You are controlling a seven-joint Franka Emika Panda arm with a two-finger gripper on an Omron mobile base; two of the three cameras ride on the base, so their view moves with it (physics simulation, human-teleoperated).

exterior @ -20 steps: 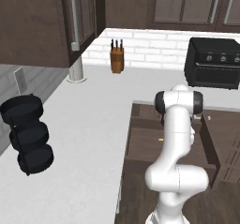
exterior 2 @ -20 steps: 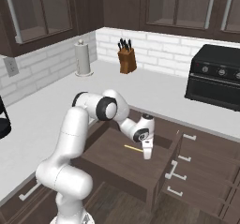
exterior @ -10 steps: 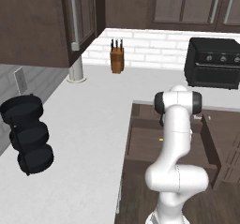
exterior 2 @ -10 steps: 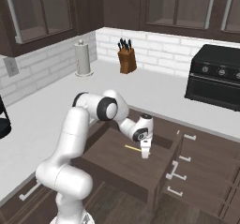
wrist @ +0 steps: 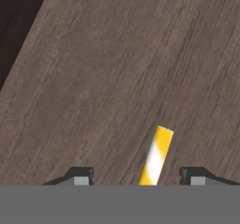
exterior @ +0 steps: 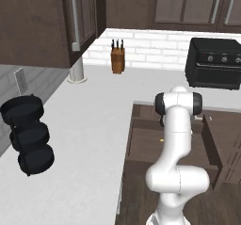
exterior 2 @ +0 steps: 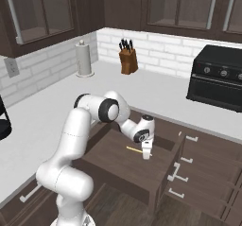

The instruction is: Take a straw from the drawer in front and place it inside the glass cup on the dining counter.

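The drawer [exterior 2: 113, 161] stands pulled out, its brown wood floor bare. On that floor lies the straw [exterior 2: 133, 150], thin and pale yellow. My gripper [exterior 2: 146, 155] points down into the drawer at the straw's right end. In the hand view the straw [wrist: 156, 156] runs up between my two fingertips [wrist: 79, 176], with a gap on each side, so the jaws are open around it and do not touch it. From the left base my arm hides the hand, with a yellow speck of the straw [exterior: 161, 139] beside it. The glass cup and dining counter are out of view.
The drawer's front panel [exterior 2: 165, 182] juts toward the base, next to drawers with silver handles [exterior 2: 191, 161]. On the white counter stand a knife block [exterior 2: 127, 59], a paper towel roll [exterior 2: 84, 58] and a black toaster oven [exterior 2: 218, 83]. A black stacked rack [exterior: 29, 139] sits left.
The fingers have drawn closer together around the straw's end. The hand has barely shifted and the straw lies where it was.
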